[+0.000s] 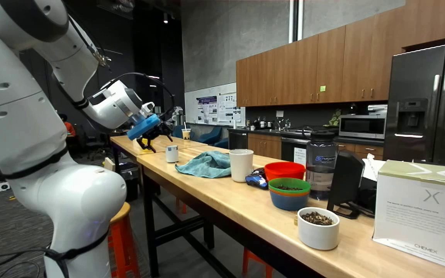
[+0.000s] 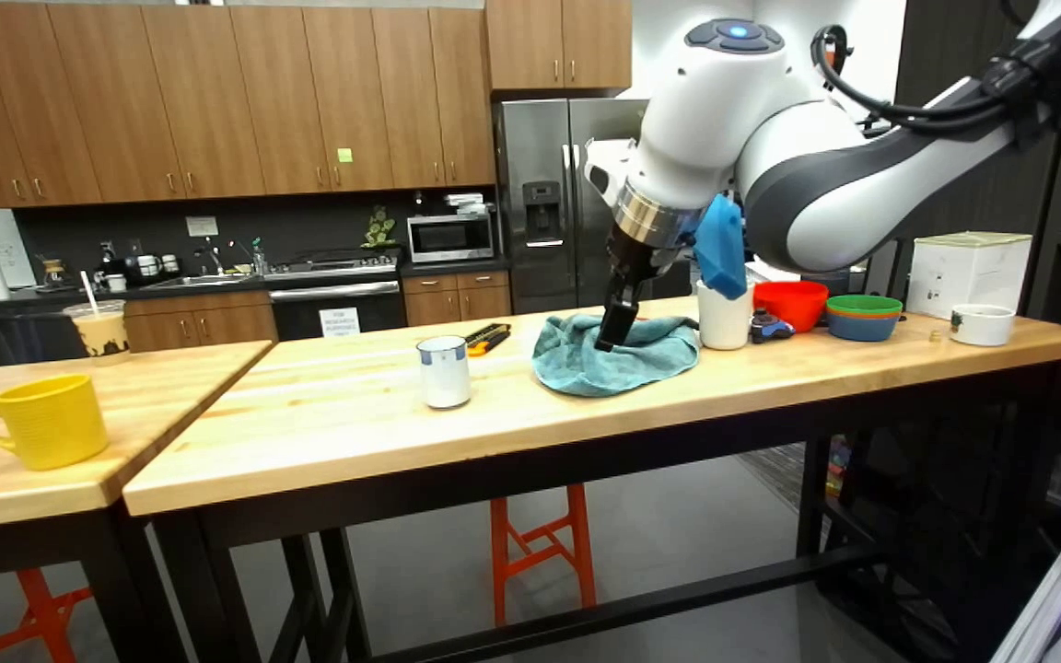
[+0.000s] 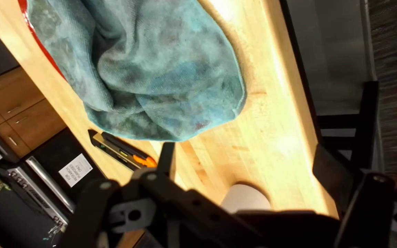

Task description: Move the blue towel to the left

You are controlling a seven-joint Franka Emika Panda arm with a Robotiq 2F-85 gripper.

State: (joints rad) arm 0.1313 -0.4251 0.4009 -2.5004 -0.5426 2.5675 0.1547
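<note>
In an exterior view, L to R: claw (image 1: 162, 145) released, holding nothing; small cup (image 1: 172, 153); blue towel (image 1: 207, 165), crumpled on table (image 1: 242, 200) near tall cup (image 1: 241, 166). I think best is: pinch its raised middle, lift w/o bumping small cup.

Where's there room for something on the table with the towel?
In an exterior view, bare wood spreads left of the small white cup, out to the neighbouring table. A narrower strip runs between that cup and the towel. It's crowded right of the towel: tall white cup, red bowl, stacked bowls.
</note>
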